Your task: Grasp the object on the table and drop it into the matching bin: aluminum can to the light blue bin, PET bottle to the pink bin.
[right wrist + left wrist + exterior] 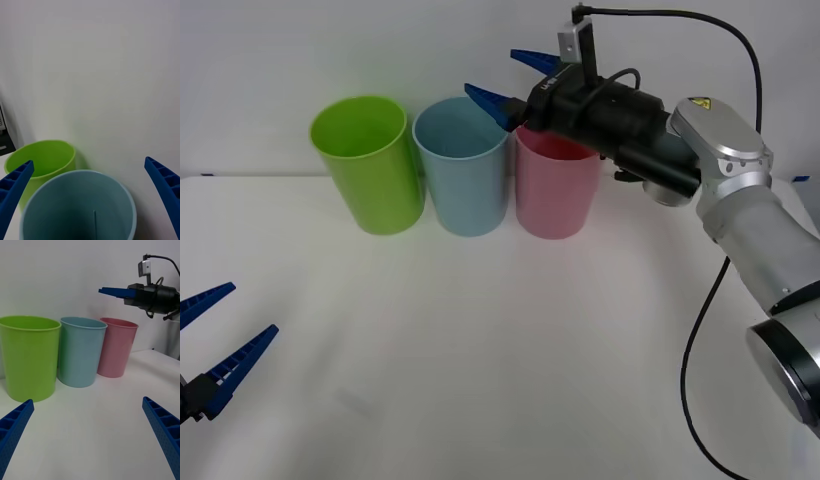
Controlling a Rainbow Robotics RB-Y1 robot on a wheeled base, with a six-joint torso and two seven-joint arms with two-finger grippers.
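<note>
While the left tool [250,310] waits low at your 8 o'clock, spread wide and holding nothing, it poses little risk unless you swing it across the tabletop [480,350] toward the bins.

At 11 o'clock stands the lime green bin [370,180], touching or almost touching the light blue bin [465,190] at 12. That closeness is your first hazard: nudge one and the neighbour tips with it.

Above the light blue bin's rim hangs the right tool [490,72], its blue fingers fully apart and empty. You cannot tell where the aluminum can is; the bin's bottom is hidden, so it may lie down there, but treat that as a guess. If you assume the drop is done and it is not, you lose track of the can.

At 1 o'clock, the pink bin [555,200] sits directly under the right arm's wrist. Lower or pull back carelessly and the wrist or its cable could catch that rim and topple the pink bin into the row. Lift before you retreat toward 3 o'clock.
</note>
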